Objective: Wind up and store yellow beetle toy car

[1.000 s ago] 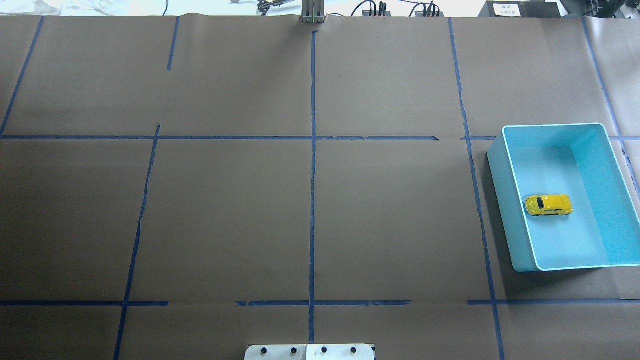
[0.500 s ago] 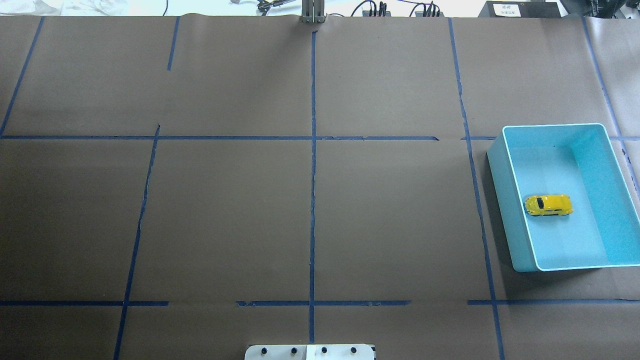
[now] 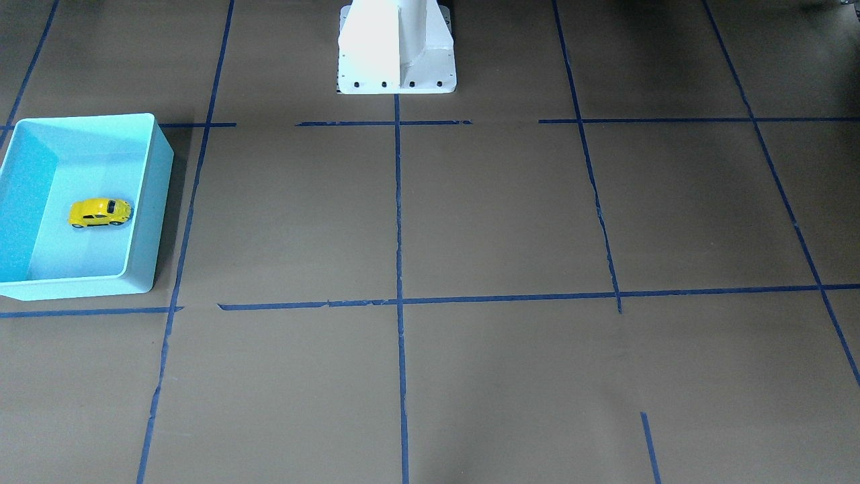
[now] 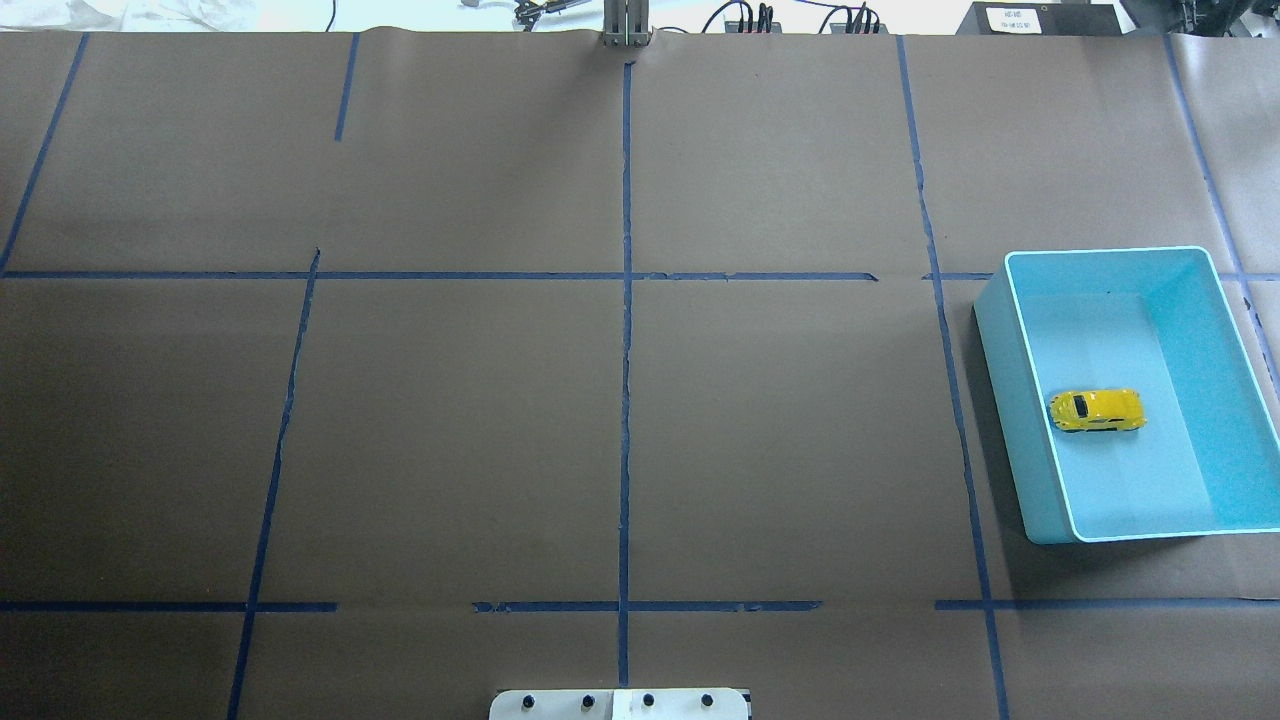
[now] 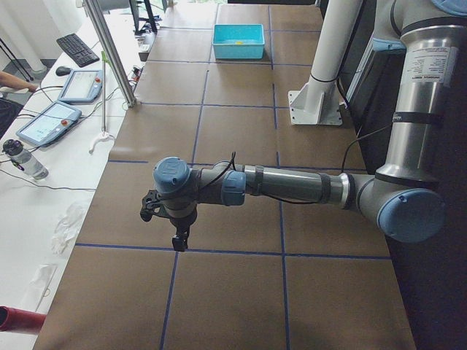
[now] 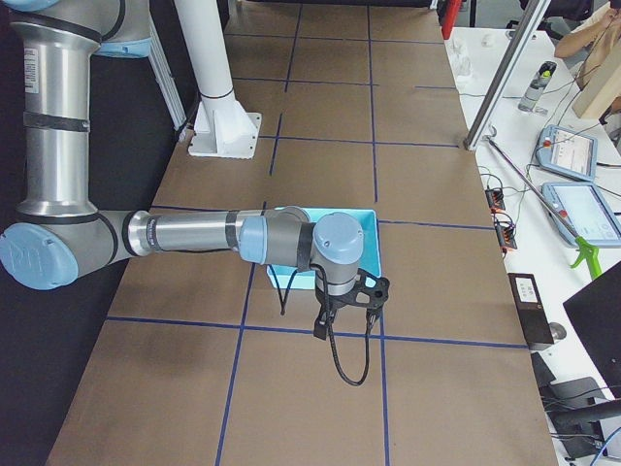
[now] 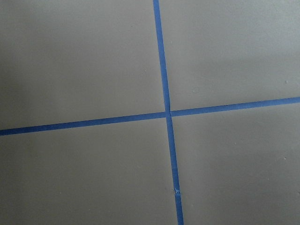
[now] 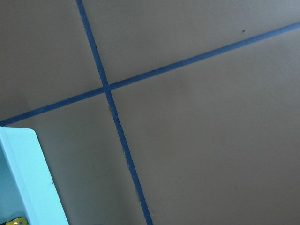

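The yellow beetle toy car [image 4: 1096, 410] stands on its wheels inside the turquoise bin [image 4: 1008, 400] at the table's right side, close to the bin's left wall. It also shows in the front-facing view [image 3: 99, 212], in the bin [image 3: 153, 195]. A sliver of yellow shows at the bottom edge of the right wrist view [image 8: 16, 221]. My left gripper [image 5: 179, 244] hangs over bare table at the far left end. My right gripper [image 6: 319, 333] hangs just outside the bin's right side. Both show only in the side views, so I cannot tell if they are open or shut.
The table is covered in brown paper with a grid of blue tape lines [image 4: 625, 300]. The white robot base [image 3: 396, 47] stands at the middle of the robot's edge. Tablets and cables lie beyond the far edge [image 5: 47, 120].
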Controlling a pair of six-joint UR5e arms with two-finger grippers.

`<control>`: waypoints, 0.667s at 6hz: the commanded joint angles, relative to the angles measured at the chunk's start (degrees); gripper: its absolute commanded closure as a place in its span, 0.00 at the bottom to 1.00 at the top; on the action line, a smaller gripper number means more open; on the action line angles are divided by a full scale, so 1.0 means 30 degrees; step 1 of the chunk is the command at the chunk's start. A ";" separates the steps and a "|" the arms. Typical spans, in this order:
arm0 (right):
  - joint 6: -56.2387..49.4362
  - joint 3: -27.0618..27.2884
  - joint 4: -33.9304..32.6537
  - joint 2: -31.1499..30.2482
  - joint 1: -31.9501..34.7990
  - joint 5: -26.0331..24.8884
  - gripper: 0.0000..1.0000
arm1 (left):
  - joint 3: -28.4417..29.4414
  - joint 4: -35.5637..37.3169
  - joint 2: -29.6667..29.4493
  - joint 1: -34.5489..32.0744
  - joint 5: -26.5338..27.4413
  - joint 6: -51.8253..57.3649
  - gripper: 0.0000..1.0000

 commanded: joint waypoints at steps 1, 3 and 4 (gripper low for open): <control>0.0152 -0.1191 0.3856 -0.0459 0.0000 0.0129 0.00 | -0.0076 0.0000 0.0084 -0.0029 0.0050 0.0036 0.00; -0.0022 -0.0637 0.2584 -0.0460 -0.0435 0.0715 0.00 | -0.0106 0.0029 0.0026 -0.0029 0.1539 0.0007 0.00; -0.0024 -0.0198 0.2312 -0.0489 -0.0817 0.0687 0.00 | -0.0106 0.0029 -0.0003 -0.0029 0.1487 0.0007 0.00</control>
